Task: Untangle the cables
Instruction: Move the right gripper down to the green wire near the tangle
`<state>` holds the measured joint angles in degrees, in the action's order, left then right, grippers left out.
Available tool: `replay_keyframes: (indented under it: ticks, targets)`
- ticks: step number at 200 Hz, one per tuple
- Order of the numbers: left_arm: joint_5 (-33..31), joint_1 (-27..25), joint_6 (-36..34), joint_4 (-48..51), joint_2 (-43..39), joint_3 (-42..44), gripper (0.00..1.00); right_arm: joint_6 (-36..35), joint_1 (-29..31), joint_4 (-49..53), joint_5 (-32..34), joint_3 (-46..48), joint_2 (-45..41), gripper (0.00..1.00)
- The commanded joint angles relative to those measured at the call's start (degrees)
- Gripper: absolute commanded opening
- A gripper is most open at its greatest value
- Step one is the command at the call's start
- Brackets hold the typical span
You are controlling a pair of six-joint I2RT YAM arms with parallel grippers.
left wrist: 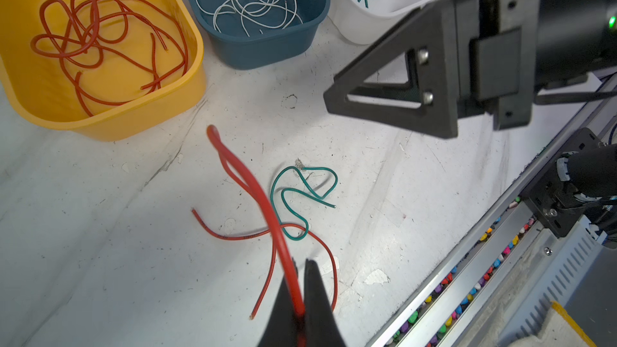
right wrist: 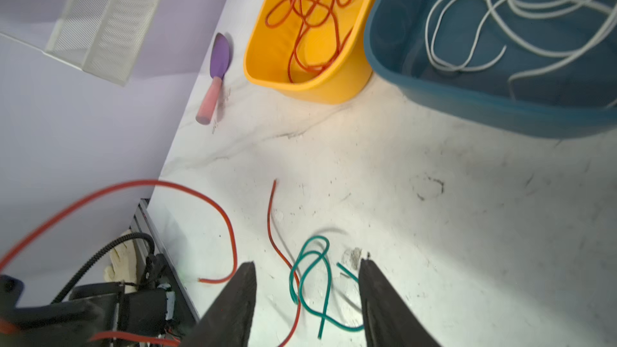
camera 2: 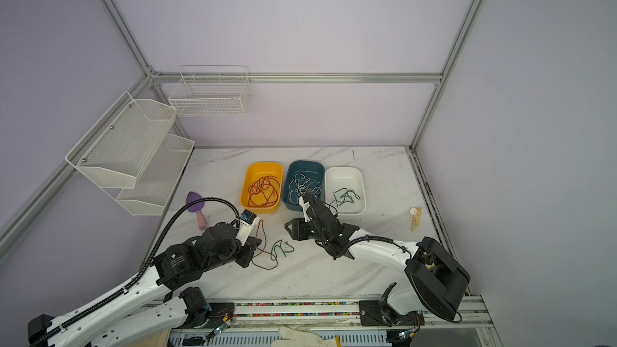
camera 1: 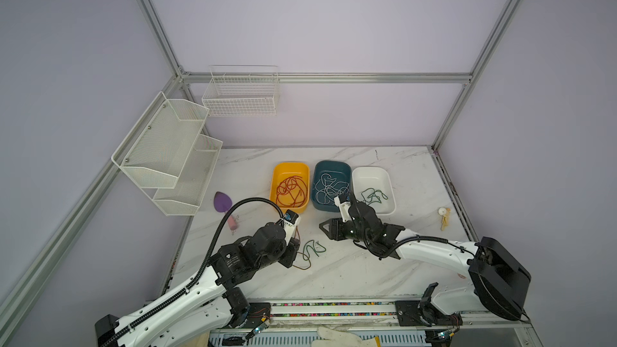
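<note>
Down near the table's front edge, the left gripper (left wrist: 300, 263) was clamped on a red cable (left wrist: 248, 181), whose slack crossed a green cable (left wrist: 302, 188) lying on the marble table (left wrist: 100, 228). The right gripper (right wrist: 307, 262) hung over that green cable, jaws apart, holding nothing. More cables lay in the yellow tray (camera 1: 289, 164), blue tray (camera 1: 332, 162) and white tray (camera 1: 372, 169).

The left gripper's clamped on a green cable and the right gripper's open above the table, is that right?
No: the left gripper is clamped on a red cable, not green, as the left wrist view shows. The right gripper is open above the table.
</note>
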<state>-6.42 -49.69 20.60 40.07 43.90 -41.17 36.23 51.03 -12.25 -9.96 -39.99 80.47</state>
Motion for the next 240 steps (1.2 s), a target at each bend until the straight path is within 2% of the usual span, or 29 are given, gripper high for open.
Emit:
replay_keyframes:
  ticks: [1, 35, 117, 172, 240]
  targets:
    - [0.09, -0.32, 0.93, -0.64, -0.58, -2.30, 0.00, 3.31, 2.94, -5.09, 4.07, 1.97, -0.06, 0.53]
    - [0.17, -0.32, 0.93, -0.52, -0.56, -2.34, 0.00, 5.05, 6.10, -7.43, 5.60, 3.70, 3.18, 0.53]
    - [0.14, -0.35, 0.85, -0.53, -0.31, -2.35, 0.00, 5.21, 13.33, -2.72, 15.00, -1.08, 9.97, 0.52]
    - [0.13, -0.36, 0.85, -0.52, -0.25, -2.34, 0.00, 4.95, 14.89, 0.73, 19.37, -3.38, 12.15, 0.46]
    - [0.09, -0.27, 0.85, -0.56, -0.22, -2.27, 0.00, 4.52, 15.22, 0.56, 19.08, -4.31, 14.50, 0.32]
